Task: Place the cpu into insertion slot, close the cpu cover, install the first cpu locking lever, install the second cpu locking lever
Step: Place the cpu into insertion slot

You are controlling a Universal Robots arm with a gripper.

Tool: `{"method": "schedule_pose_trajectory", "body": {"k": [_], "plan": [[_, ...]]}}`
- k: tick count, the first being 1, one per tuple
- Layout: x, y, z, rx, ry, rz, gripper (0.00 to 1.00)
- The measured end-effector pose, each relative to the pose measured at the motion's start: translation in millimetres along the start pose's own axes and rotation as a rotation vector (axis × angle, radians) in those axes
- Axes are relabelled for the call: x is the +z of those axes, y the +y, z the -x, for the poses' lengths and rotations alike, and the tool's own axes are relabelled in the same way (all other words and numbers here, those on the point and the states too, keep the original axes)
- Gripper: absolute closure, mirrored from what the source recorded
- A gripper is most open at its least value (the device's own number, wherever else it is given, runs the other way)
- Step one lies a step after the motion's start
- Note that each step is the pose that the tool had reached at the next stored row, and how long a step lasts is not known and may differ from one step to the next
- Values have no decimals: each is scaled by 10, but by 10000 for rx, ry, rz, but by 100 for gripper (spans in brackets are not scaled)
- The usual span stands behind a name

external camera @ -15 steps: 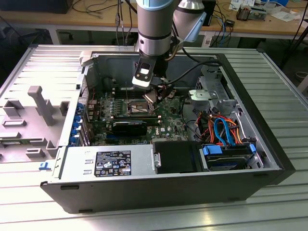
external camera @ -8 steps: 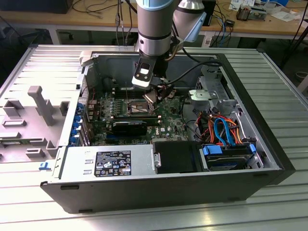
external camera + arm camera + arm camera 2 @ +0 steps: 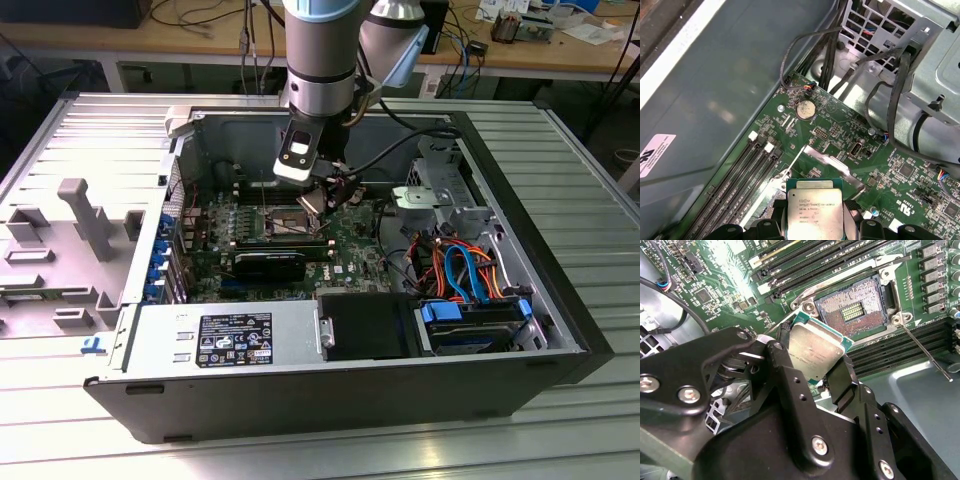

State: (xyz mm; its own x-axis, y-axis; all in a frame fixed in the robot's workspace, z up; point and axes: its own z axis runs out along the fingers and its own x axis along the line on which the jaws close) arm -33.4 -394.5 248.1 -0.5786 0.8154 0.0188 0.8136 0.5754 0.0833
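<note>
**One cpu in the jaws, one bare socket under it**

I have one arm (image 3: 320, 60) reaching down into one open computer case (image 3: 300, 400), which lies on its side on the ribbed metal worktop (image 3: 100, 440).

The jaws are drawn in narrow on the single cpu (image 3: 815, 347). There are two black fingers (image 3: 842, 382), one against each of two opposite edges of the chip. In the second wrist view the chip is tilted, with its dull silver top toward the camera and a strip of green edge showing. It hangs over the near corner of the insertion slot (image 3: 852, 310) and is not seated in it. In the first wrist view the same cpu sits between the two finger ends with its printed silver face up.

There is one slot, a square socket with a silver rim and its pin field uncovered. I count two thin lever rods (image 3: 922, 352) swung out from corners of the rim, one of them standing up. Two banks of long black memory slots (image 3: 815, 260) flank the socket, one on each side. In the first wrist view one round coin cell (image 3: 806, 109) sits on the green board.
</note>
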Motion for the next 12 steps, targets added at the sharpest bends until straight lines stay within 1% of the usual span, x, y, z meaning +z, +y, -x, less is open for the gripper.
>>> {"method": "schedule_pose_trajectory", "body": {"k": [12], "plan": [[3, 0, 0, 108, -9, 2, 46]]}}
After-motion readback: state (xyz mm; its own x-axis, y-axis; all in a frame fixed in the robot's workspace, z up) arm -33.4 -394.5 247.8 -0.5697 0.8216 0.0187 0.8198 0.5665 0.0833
